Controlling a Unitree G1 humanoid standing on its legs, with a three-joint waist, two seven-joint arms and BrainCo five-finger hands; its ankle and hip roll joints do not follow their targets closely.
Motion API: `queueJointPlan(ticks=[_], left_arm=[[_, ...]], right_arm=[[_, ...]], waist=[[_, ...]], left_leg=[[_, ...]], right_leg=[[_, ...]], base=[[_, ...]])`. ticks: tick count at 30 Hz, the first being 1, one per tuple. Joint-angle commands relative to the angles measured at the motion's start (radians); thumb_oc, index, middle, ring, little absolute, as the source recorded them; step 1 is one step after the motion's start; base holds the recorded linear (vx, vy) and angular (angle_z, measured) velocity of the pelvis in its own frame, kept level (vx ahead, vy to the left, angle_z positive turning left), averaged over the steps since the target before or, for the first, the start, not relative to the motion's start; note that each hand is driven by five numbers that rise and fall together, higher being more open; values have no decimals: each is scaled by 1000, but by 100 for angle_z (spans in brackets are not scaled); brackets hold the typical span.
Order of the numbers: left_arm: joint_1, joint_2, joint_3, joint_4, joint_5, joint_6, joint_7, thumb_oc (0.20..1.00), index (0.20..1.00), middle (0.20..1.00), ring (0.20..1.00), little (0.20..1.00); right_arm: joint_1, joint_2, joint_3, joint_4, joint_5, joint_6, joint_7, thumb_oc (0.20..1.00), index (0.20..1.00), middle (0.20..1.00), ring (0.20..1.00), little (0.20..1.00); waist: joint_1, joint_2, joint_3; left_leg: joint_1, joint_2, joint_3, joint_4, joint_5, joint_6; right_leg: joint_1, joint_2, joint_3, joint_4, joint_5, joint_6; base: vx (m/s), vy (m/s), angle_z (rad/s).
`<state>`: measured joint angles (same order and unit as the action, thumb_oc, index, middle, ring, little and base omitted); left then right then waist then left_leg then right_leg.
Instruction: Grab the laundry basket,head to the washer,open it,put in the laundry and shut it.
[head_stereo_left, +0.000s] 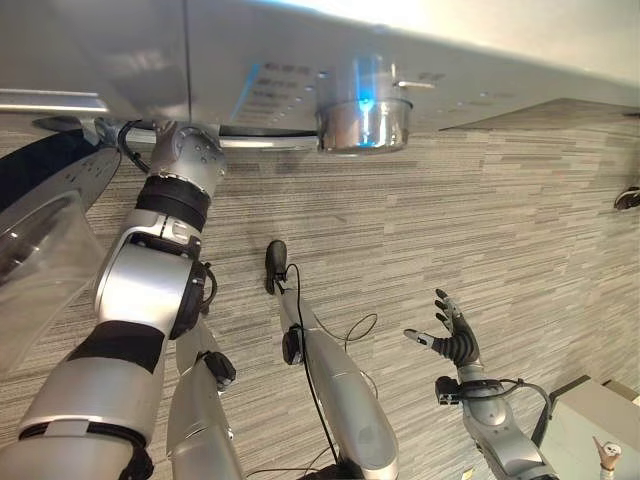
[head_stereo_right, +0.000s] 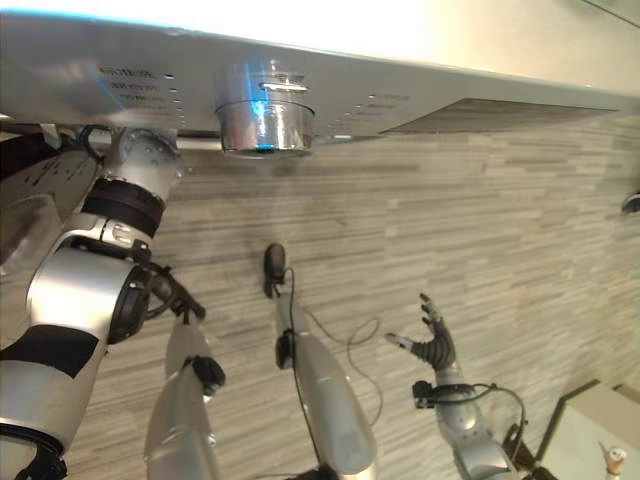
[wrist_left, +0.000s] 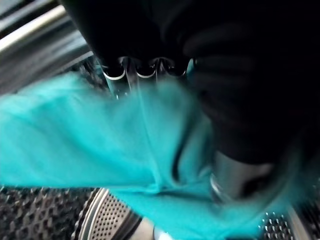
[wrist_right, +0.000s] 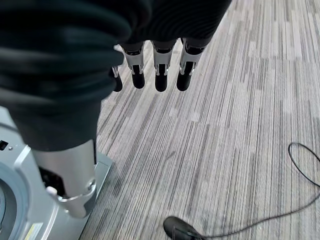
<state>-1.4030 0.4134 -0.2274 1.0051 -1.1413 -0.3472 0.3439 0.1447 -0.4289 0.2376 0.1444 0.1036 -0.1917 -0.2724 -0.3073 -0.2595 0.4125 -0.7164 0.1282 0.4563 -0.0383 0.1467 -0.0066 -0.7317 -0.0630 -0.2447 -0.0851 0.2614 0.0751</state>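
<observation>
- Inside the washer's drum (wrist_left: 45, 215), seen in the left wrist view, the left hand (wrist_left: 145, 70) is right over a turquoise cloth (wrist_left: 100, 145), the laundry, which lies across the perforated metal wall.
- From the head, the left arm reaches into the washer (head_stereo_left: 300, 60) beside the open glass door (head_stereo_left: 40, 260), and the hand itself is out of sight past the opening.
- Finger state on the left: dark tips touch the top of the cloth, but whether they pinch it or have let it go, I cannot tell; the blur and the dark cover hide the grip.
- The right hand (head_stereo_left: 455, 335) hangs low over the striped floor (head_stereo_left: 480, 200), fingers spread and relaxed, holding nothing; its own wrist view confirms straight fingers (wrist_right: 160, 75).
- To do this step well, I'd say: push the cloth deep, well behind the door rim, then open the fingers fully before drawing back, so no fabric trails out and snags the seal.
- Pull the arm straight out, clear of the door, before swinging it shut.
- Hard to judge: how much of the cloth sits inside the drum, since its edges run off the wrist view.
- The silver control knob (head_stereo_left: 365, 110) is plain enough.
</observation>
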Motion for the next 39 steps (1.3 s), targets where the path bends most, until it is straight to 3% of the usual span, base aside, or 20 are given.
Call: queueJointPlan(ticks=[1, 8, 12, 17, 21, 22, 24, 25, 27, 31, 39], left_arm=[[-30, 54, -8, -47, 47, -42, -57, 1000, 1000, 1000, 1000, 1000], [97, 39, -61, 13, 250, 31, -74, 1000, 1000, 1000, 1000, 1000], [77, 55, -180, 29, 451, 75, -82, 1000, 1000, 1000, 1000, 1000], [135, 37, -258, -98, 581, 69, -59, 1000, 1000, 1000, 1000, 1000], [393, 52, -281, -341, 708, 54, -48, 1000, 1000, 1000, 1000, 1000], [556, 54, -260, -405, 726, 58, -73, 1000, 1000, 1000, 1000, 1000], [726, 52, -229, -449, 728, 61, -102, 1000, 1000, 1000, 1000, 1000], [902, 60, -192, -490, 736, 59, -134, 1000, 1000, 1000, 1000, 1000], [1036, 52, -171, -496, 741, 62, -171, 1000, 1000, 1000, 1000, 1000], [1340, 26, -113, -539, 629, 84, -268, 1000, 1000, 1000, 1000, 1000], [1533, -49, -51, -522, 561, 137, -311, 1000, 1000, 1000, 1000, 1000]], right_arm=[[93, -35, -75, 13, 11, 6, 18, 1000, 1000, 1000, 1000, 1000], [100, -43, -43, 47, 35, -7, 56, 1000, 1000, 1000, 1000, 1000], [107, -60, -55, 50, 59, -21, 79, 1000, 1000, 1000, 1000, 1000], [108, -47, -56, 50, 78, -24, 97, 1000, 1000, 1000, 1000, 1000], [127, -31, -63, 37, 84, -22, 108, 1000, 1000, 1000, 1000, 1000], [134, -22, -66, 47, 85, -15, 113, 1000, 1000, 1000, 1000, 1000], [142, -12, -79, 65, 82, -5, 112, 1000, 1000, 1000, 1000, 1000], [157, -12, -102, 88, 80, -1, 115, 1000, 1000, 1000, 1000, 1000], [150, -4, -119, 133, 86, 7, 119, 1000, 1000, 1000, 1000, 1000], [145, 10, -172, 258, 126, 23, 135, 1000, 1000, 1000, 1000, 1000], [108, 17, -289, 388, 184, 18, 101, 1000, 1000, 1000, 1000, 1000]], waist=[[-3, 68, -82], [23, 74, -71], [29, 80, -63], [51, 94, -53], [80, 118, -48], [95, 128, -48], [110, 142, -56], [125, 158, -68], [142, 176, -87], [183, 217, -141], [198, 236, -267]], left_leg=[[95, -40, -40, -49, -150, -26], [96, -43, -54, -49, -140, -27], [90, -40, -58, -49, -133, -31], [95, -41, -67, -49, -124, -33], [126, -40, -72, -49, -117, -36], [151, -40, -75, -49, -115, -37], [181, -41, -76, -49, -109, -40], [228, -44, -78, -49, -109, -42], [270, -47, -80, -49, -109, -43], [405, -49, -90, -49, -112, -39], [603, -57, -122, -43, -141, -22]], right_leg=[[283, 13, -45, -2, -261, 106], [281, 19, -59, -2, -269, 90], [275, 21, -65, -2, -270, 87], [284, 21, -77, -2, -269, 83], [312, 21, -87, 2, -280, 71], [328, 23, -86, 12, -293, 62], [345, 24, -85, 25, -305, 51], [378, 27, -81, 33, -321, 39], [410, 30, -80, 41, -334, 28], [512, 30, -86, 65, -369, 4], [685, 3, -75, 83, -375, 17]], base=[[0, 0, 0], [-4, -17, 3], [-16, -21, 8], [-15, -43, 6], [-7, -23, 15], [-13, 4, 6], [-3, 3, 12], [17, -4, 27], [37, 22, 22], [84, 21, 21], [102, 48, 4]])
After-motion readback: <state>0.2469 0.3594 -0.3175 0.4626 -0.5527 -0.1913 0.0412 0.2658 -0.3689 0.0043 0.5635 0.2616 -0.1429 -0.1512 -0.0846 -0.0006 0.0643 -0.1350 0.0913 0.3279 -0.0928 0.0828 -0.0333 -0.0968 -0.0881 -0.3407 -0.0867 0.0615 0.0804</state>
